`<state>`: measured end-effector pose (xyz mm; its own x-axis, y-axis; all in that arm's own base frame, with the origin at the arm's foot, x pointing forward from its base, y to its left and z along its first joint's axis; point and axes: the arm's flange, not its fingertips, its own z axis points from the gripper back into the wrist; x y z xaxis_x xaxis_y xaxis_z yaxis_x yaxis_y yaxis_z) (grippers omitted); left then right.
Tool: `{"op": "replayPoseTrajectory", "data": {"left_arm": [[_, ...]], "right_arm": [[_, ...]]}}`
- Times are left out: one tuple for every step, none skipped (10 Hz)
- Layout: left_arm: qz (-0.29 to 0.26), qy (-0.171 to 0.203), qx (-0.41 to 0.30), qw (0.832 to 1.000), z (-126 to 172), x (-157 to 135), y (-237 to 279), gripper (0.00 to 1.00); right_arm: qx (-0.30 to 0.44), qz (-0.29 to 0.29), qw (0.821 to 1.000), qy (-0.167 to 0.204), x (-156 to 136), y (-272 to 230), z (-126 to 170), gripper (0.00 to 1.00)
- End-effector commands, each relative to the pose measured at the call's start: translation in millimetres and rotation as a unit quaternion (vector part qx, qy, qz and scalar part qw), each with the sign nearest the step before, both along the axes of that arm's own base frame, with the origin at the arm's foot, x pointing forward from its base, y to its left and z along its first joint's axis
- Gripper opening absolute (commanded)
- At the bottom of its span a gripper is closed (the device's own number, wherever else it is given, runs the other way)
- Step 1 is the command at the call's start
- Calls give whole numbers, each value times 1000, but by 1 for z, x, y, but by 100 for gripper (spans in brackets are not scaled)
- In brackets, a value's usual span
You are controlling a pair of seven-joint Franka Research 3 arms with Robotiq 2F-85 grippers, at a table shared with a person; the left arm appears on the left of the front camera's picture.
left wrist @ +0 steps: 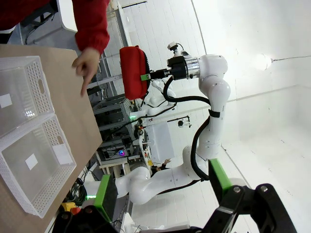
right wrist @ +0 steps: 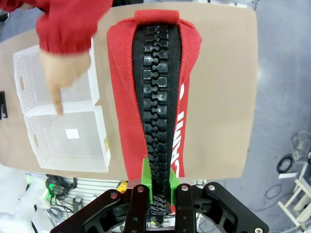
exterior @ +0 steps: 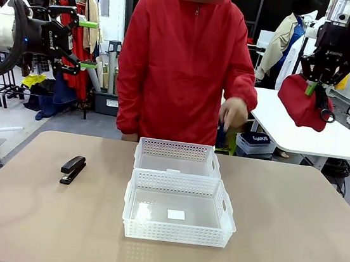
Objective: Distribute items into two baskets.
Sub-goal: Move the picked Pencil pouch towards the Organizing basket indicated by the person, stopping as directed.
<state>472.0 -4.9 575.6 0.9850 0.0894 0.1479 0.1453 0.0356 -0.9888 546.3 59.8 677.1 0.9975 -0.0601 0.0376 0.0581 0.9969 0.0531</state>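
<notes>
My right gripper hangs high at the far right, shut on the red zippered pouch, which dangles well above the table. In the right wrist view the pouch runs up from the gripper, black zipper facing the camera. Up at the left, my left gripper is open and holds nothing. The black stapler lies on the table at the left. Two white lattice baskets stand mid-table, the smaller one farther off and the larger one nearer. The left wrist view shows the pouch and both baskets.
A person in a red jacket stands at the far side, one hand pointing a finger down behind the baskets. The same hand hovers over the baskets in the right wrist view. The tan table has bare room left and right of the baskets.
</notes>
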Motion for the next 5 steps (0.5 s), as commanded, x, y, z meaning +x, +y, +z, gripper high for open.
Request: {"op": "replayPoseTrajectory", "data": {"left_arm": [[0,-1,0,1000,1,0,0,100],[0,-1,0,1000,1,0,0,100],[0,-1,0,1000,1,0,0,100],[0,-1,0,1000,1,0,0,100],[0,-1,0,1000,1,0,0,100]], "right_arm": [[0,5,1000,1,-2,0,1,0],[0,5,1000,1,-2,0,1,0],[0,5,1000,1,-2,0,1,0],[0,5,1000,1,-2,0,1,0],[0,5,1000,1,-2,0,1,0]]}}
